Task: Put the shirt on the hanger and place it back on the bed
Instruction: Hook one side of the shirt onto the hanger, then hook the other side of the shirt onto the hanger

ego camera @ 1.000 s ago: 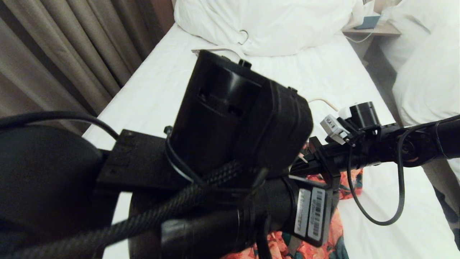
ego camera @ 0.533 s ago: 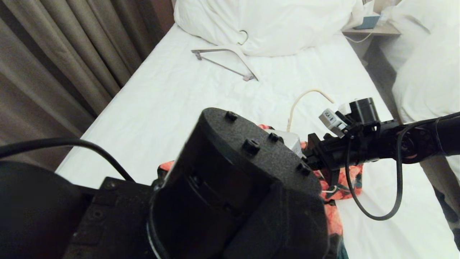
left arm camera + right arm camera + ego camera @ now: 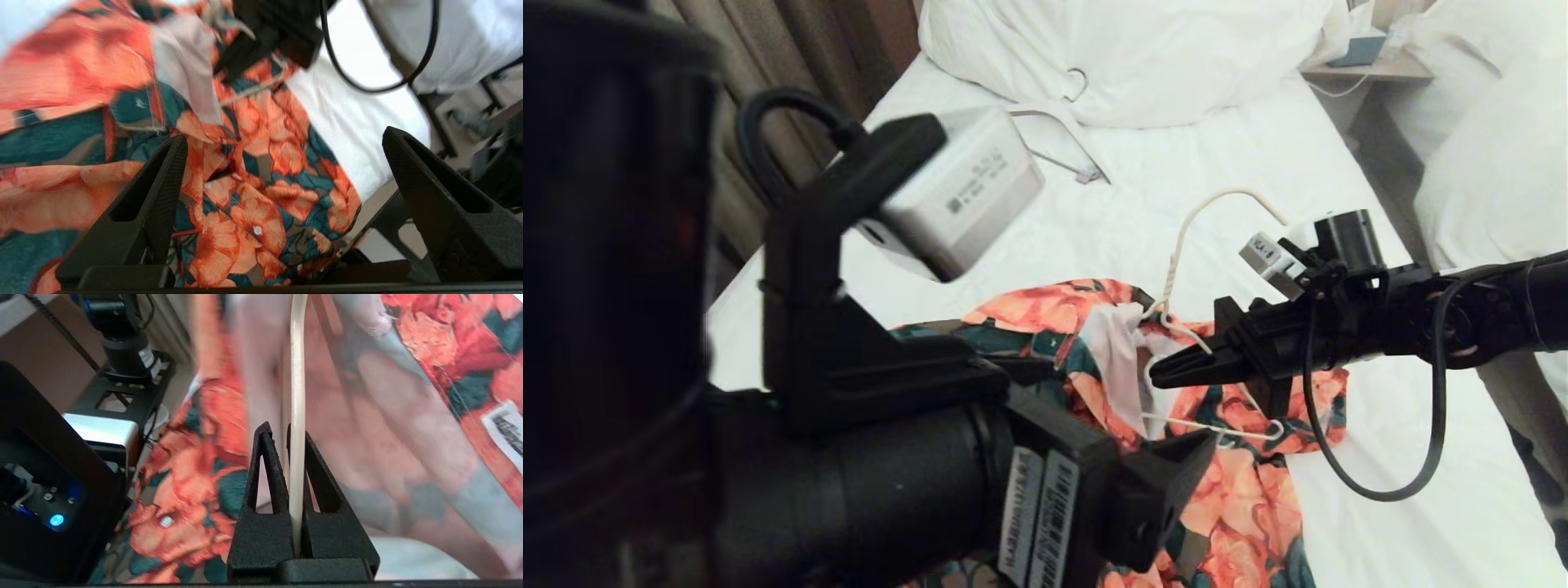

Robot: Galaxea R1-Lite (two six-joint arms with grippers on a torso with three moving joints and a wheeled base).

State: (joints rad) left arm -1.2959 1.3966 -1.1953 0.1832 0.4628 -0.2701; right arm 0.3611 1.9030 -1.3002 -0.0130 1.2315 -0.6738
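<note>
The shirt (image 3: pixel 1045 327) lies crumpled on the bed (image 3: pixel 1217 171), its orange flowers and dark green leaves spread toward the near edge, the pale inside turned up around the collar. In my right wrist view the small white neck label (image 3: pixel 504 430) shows on the folded-back cloth. The hanger (image 3: pixel 1180 249) rests on the shirt at the collar: its twisted neck rises from the fabric and its long hook curves up over the bare sheet, while one thin wire arm runs across the flowered cloth below.

My right gripper (image 3: pixel 1164 377) comes in from the right, level with the mattress, its fingers pressed together on the hanger's wire; the right wrist view shows the cream wire (image 3: pixel 297 416) pinched between the two black fingertips (image 3: pixel 265 457).

My left gripper (image 3: pixel 282 143) hangs over the near part of the shirt, fingers spread wide with nothing between them, the buttoned front placket visible in the gap. It touches no cloth. In the head view that arm fills the near left of the picture.

Farther up the bed, near the big white pillow (image 3: pixel 1143 57), lies a second, thicker hanger (image 3: pixel 1074 151), well apart from the shirt. Brown curtains (image 3: pixel 792 49) hang along the left side.
</note>
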